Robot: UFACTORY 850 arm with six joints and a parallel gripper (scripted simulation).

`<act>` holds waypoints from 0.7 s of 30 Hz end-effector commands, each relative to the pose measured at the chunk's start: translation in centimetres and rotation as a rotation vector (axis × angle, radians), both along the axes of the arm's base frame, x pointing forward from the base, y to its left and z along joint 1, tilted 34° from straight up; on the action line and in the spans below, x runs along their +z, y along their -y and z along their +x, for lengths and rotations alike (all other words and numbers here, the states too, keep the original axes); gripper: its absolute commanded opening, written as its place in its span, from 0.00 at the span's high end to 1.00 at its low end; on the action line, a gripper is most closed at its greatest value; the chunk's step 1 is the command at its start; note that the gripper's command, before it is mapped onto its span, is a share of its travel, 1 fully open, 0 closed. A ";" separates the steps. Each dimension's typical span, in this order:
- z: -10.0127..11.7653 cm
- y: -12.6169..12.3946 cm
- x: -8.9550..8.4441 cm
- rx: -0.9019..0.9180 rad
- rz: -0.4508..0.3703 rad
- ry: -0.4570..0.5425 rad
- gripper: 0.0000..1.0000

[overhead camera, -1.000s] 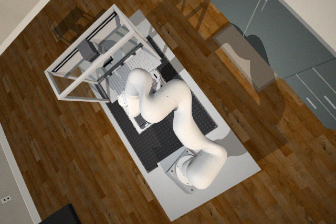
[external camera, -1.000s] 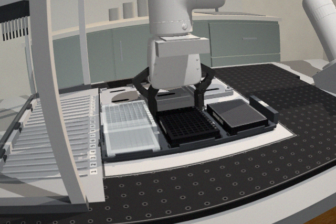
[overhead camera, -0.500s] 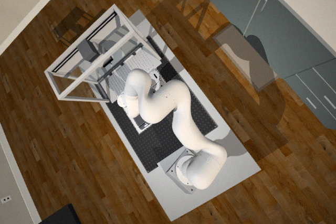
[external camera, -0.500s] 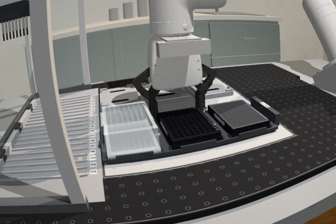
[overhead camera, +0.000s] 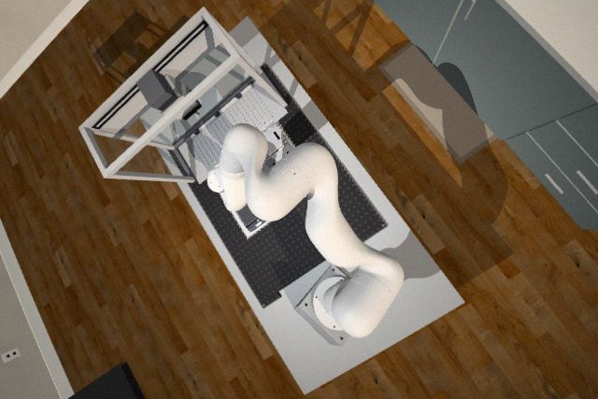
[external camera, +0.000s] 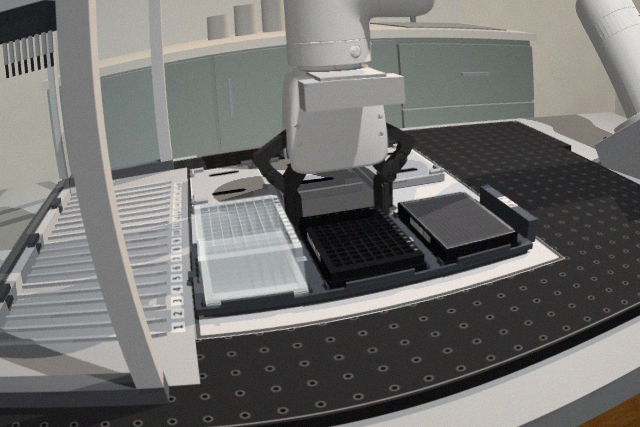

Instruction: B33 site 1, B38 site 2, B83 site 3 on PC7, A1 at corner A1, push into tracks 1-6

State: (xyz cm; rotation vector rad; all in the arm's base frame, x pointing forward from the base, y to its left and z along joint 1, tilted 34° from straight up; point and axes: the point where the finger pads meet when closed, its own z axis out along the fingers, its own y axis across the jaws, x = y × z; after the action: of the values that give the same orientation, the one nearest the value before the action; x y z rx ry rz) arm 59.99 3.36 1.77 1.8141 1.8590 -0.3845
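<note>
A pale bench (overhead camera: 424, 303) stands on a wood-plank floor (overhead camera: 121, 259), with grey-green cabinets (external camera: 465, 76) along the wall behind it. A dark perforated mat (external camera: 413, 339) covers most of the bench top. The white instrument frame (external camera: 87, 164) rises at 9 o'clock in the exterior view, and its loading rails (external camera: 77, 267) run beneath it, with numbered tracks marked along the apron edge. The white apron (external camera: 361, 303) lies on the mat just beside the rails.

The plate carrier PC7 (external camera: 361, 285) rests on the apron in front of the rails, its handle (external camera: 509, 210) at 3 o'clock. Three plates sit on it in a row: a flat dark plate (external camera: 454, 226) next to the handle, a black open-welled plate (external camera: 361, 246) in the middle, and a clear block (external camera: 248, 246) nearest the rails. Which label belongs to which plate cannot be read. Behind the carrier the grey nests (external camera: 232, 184) appear unoccupied.

The arm (overhead camera: 319, 201) reaches from its base (overhead camera: 302, 309) across the mat. The gripper (external camera: 336, 202) hangs upright over the far edge of the middle plate, fully spread and grasping nothing. Its black fingers (external camera: 293, 200) stand one at either far corner of that plate; whether they touch it cannot be told.
</note>
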 end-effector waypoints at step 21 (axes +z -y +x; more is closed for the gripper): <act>0.1 -1.0 -0.5 0.001 0.001 0.002 0.00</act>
State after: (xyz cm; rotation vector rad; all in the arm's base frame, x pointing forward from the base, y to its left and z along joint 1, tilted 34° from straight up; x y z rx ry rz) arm 60.01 4.16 1.25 1.8141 1.8590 -0.3845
